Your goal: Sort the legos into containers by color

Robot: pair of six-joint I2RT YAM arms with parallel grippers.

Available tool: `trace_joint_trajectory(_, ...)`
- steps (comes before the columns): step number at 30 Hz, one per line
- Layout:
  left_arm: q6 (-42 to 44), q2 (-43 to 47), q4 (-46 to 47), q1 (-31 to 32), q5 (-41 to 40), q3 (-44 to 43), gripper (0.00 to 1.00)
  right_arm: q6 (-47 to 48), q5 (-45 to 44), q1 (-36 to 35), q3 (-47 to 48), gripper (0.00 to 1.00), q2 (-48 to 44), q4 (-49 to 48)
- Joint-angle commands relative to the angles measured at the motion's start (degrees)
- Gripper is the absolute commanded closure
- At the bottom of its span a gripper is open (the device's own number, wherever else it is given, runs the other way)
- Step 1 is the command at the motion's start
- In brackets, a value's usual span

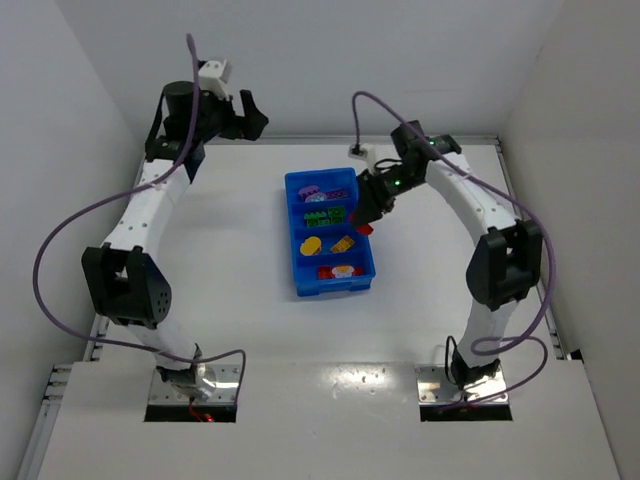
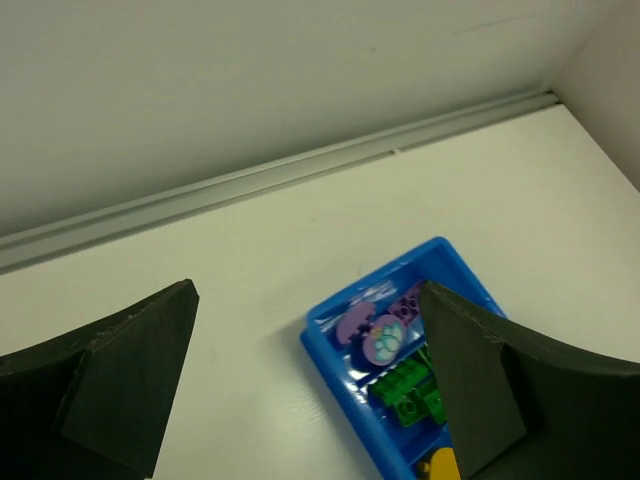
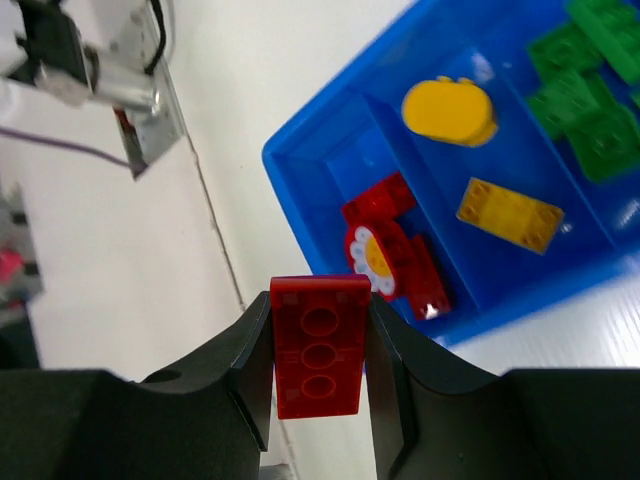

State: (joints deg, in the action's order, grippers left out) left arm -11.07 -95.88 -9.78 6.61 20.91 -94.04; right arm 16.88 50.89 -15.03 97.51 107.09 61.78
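Red lego (image 3: 318,360) pinched between right jaws.

- Left arm (image 1: 150,200): elbow low, forearm raised toward the far left corner.
- Left tool (image 1: 248,113): jaws spread wide.
- Right arm (image 1: 480,205): reaching inward, wrist pitched down.
- Right tool (image 3: 320,330): fingers clamped on a red lego (image 3: 319,350).

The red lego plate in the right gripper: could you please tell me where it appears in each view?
Top external: red lego plate at the blue tray's right rim, mid-picture.
Left wrist: not in view.
Right wrist: bottom centre, clamped between the fingers.
Shared landmark: the blue tray, seen in all three views.
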Motion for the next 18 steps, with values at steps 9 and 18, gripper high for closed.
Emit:
trace_joint_trajectory(9, -6.6, 3.9, -1.9, -14.4, 2.0, 1.7, 0.00, 4.6, -14.1, -17.6, -1.5, 1.00, 5.2, -10.1)
trace_joint_trajectory(18, -5.5, 4.5, -4.5, -15.5, 0.1, 2.9, 0.00, 4.6, -20.4, -23.5, -1.5, 0.96, 10.7, -14.0)
